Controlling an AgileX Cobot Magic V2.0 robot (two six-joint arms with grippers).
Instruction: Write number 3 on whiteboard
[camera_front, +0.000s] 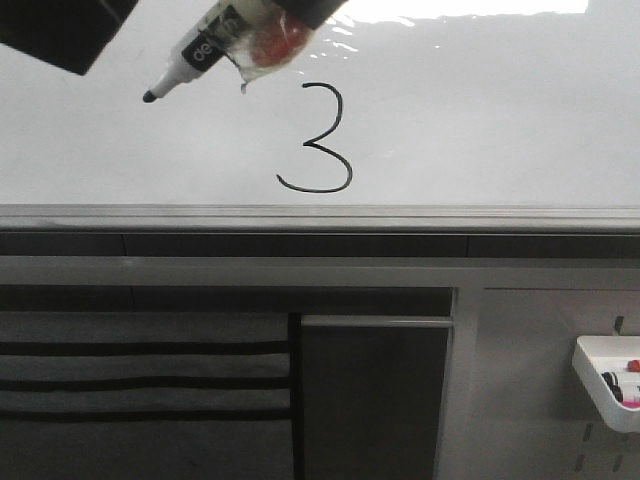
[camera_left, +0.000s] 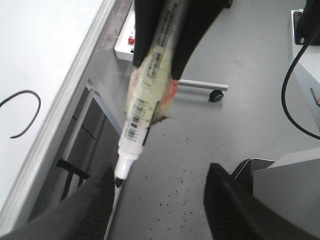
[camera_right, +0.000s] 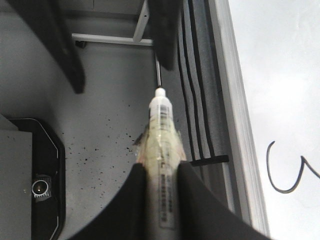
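Right pincer (camera_right: 160, 172): black fingers pressed onto the barrel of the marker, pinching it.
Black-tipped white whiteboard marker (camera_front: 205, 50): barcode label, clear tape and a red-orange wad wrapped round its middle. It is slanted, with the uncapped tip pointing down and to the left. The tip sits up and to the left of the digit, apart from the ink. Contact with the board cannot be told.
Left pincer (camera_left: 161, 172): black fingers spread wide, holding nothing. In the left wrist view the marker tip lies just beside one finger.
Thin black hand-drawn number 3 (camera_front: 320, 140): complete and curvy, near the middle of the board and close above its lower rail.
Large glossy white whiteboard (camera_front: 500, 120): bright glare along the upper edge.
Grey metal edge rail (camera_front: 320, 215): runs the full width below the board.
Grey pegboard panel (camera_front: 530, 400): below the rail, at right.
White plastic tray (camera_front: 600, 385): hung on the panel, with small red and black items inside.
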